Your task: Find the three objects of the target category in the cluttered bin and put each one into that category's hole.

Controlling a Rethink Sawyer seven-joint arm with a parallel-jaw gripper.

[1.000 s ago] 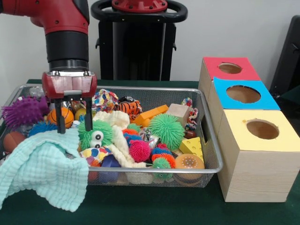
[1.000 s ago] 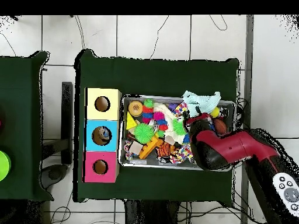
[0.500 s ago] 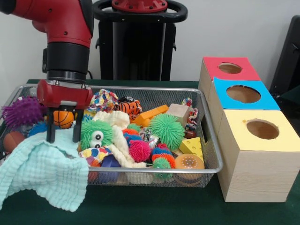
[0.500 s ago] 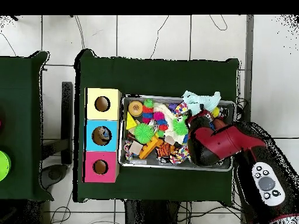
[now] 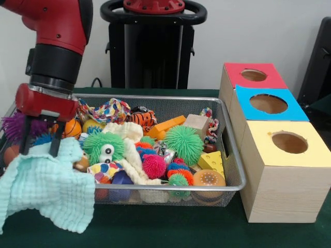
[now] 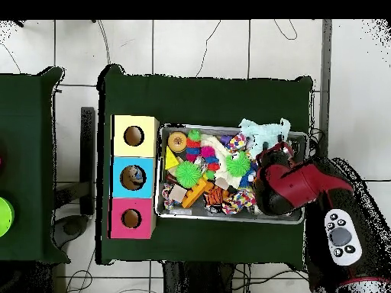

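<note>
Green cloth covers the tabletop (image 5: 170,227), and behind it stands a pale wall with the robot's black pedestal (image 5: 152,46). On the cloth sits the bin (image 5: 234,170), a wide silver mesh basket crammed with toys, its right end just beside three wooden boxes (image 5: 282,170) set in a row. Each box has a round hole in a coloured top: red farthest from the front camera, blue in the middle, yellow nearest.

From above, the red and black arm (image 5: 57,36) reaches down over the left end of the bin as the front view shows it. Its pincer (image 5: 39,137) hangs with the two dark fingers (image 5: 55,142) apart, their tips at the upper edge of a mint-green cloth (image 5: 49,188). The tips do not grip the cloth. The cloth drapes over the bin's near left corner and hangs down outside the mesh onto the tabletop.

Just behind the pincer lie a purple spiky ball (image 5: 11,126) and a small orange basketball (image 5: 72,128). Beside the cloth sits a green fuzzy toy with big eyes (image 5: 103,149). Toward the middle are a larger green spiky ball (image 5: 183,143), a pink spiky ball (image 5: 154,166) and an orange block (image 5: 165,125). A yellow cheese wedge (image 5: 212,161) and a burger-shaped toy (image 5: 208,179) lie near the bin's right front corner.

In the overhead view the arm covers the bin's end (image 6: 302,137) farthest from the boxes (image 6: 134,176).
</note>
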